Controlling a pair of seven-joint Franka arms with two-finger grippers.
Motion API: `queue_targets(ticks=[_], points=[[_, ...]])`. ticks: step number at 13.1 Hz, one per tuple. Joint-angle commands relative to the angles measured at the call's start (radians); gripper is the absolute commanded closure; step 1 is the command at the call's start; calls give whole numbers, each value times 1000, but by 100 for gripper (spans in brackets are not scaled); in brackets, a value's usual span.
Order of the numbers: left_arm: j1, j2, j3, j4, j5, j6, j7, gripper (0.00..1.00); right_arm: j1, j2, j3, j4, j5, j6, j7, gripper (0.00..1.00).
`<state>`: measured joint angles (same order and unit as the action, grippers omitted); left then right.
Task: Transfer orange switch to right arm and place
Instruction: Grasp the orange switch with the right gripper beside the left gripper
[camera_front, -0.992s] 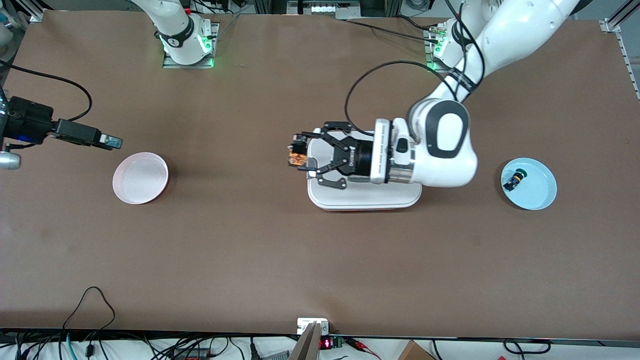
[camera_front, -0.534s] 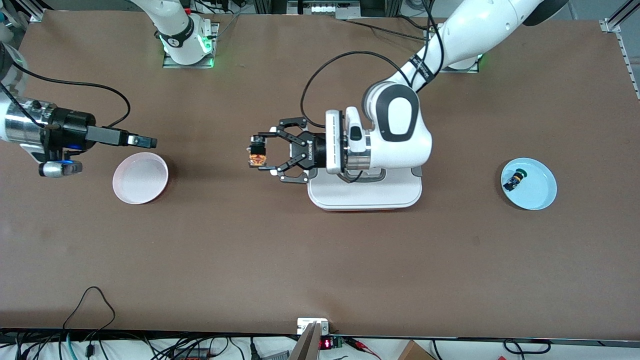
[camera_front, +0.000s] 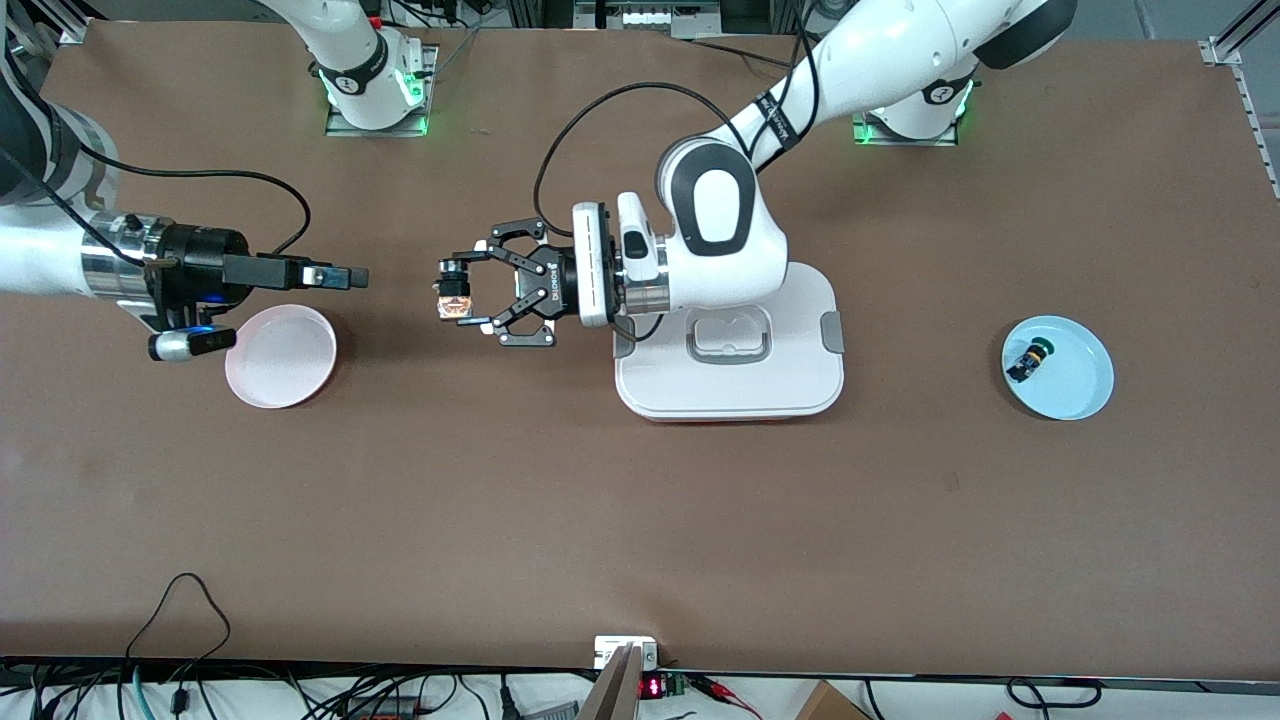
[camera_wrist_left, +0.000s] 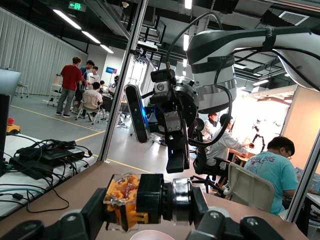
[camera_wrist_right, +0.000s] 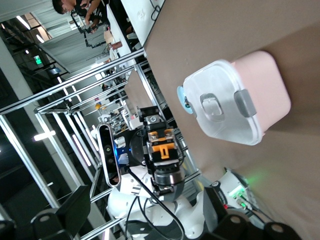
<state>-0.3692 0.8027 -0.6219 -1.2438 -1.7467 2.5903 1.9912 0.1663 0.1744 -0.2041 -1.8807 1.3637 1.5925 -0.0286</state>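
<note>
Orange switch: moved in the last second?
Yes. The orange switch, shut in the left end effector, has left the white lidded box and travelled toward the pink plate.

You see the black-and-blue switch (camera_front: 1027, 362) on the blue plate (camera_front: 1085, 395) too small for detail, and the right arm (camera_front: 40, 255) cut off at the edge.

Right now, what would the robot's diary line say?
left gripper: shut on orange switch, over table | right gripper: open, facing it, apart | handover not yet done
</note>
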Motion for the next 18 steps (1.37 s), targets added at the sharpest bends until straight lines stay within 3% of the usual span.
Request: queue_targets(ticks=[1,7,13,18], points=[[-48,23,11,70,-40,51,9,100,15,39,-3,-5,57,-61,-29,0],[-54,26,25,73,-39,50,20,100,13,99,-3,-5,130,-138,-71,0],[-54,23,27,73,-37,50,24,100,16,138,-5,11,129,-126,-161,0],[-54,20,27,73,-37,50,23,100,41,181,-1,87,129,-123,-189,0]])
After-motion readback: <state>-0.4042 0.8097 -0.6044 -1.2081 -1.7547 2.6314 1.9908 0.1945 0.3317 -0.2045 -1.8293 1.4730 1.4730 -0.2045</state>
